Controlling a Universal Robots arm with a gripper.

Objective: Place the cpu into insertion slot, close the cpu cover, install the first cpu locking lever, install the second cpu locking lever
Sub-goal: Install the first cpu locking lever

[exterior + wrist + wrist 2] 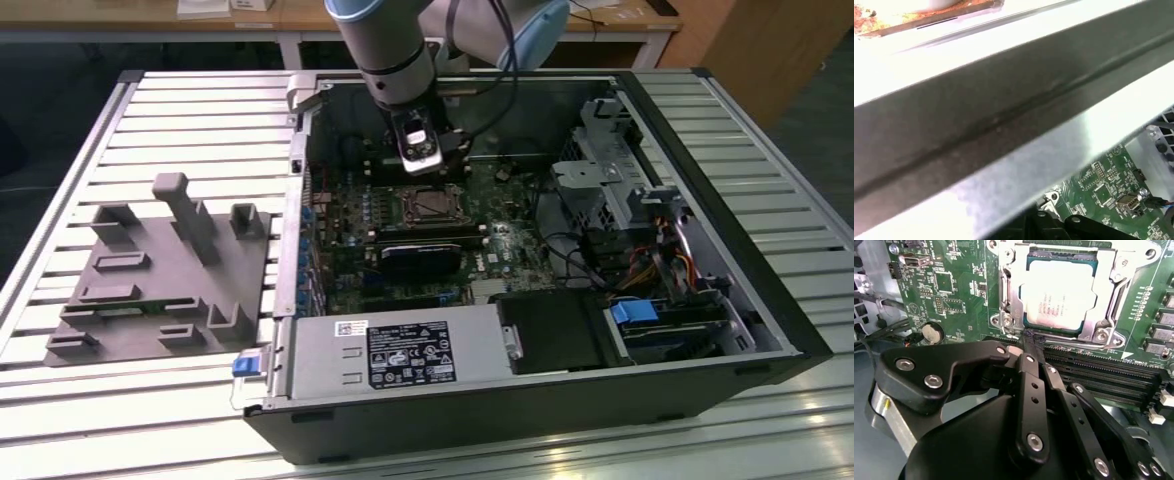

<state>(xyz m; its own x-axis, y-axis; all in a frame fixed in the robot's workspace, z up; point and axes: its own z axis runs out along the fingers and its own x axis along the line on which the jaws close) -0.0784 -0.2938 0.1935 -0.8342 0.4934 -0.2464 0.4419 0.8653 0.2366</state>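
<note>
- At the far edge of the insertion slot (398,206), the end effector (1016,350) hangs low over the green motherboard (954,285). Its tips look closed together with nothing between them. In the second wrist view they sit just beside the cpu cover (1013,300) and the long black memory slots (1104,375).
- In the exterior view the end effector (420,152) stands at about 12 o'clock of the slot, close above it.
- The cpu (1059,290) lies flat in the slot, its pale metal top showing through the cover's square cut-out.
- The cover is down over the chip, so the first two steps look done.
- One locking lever (1117,290) and a second locking lever (1002,287) run along opposite sides of the cover. I cannot tell whether either is hooked home, so the lever steps may be what is left.
- The open computer case (747,330) holds the motherboard. A black card (420,258) sits at 6 o'clock of the slot, a power supply (400,355) lies further toward 6, and a drive cage (614,170) is at 3 o'clock.
- On the slatted table (200,110), at 9 o'clock of the case, a grey fixture (160,270) has recesses that look mostly bare.
</note>
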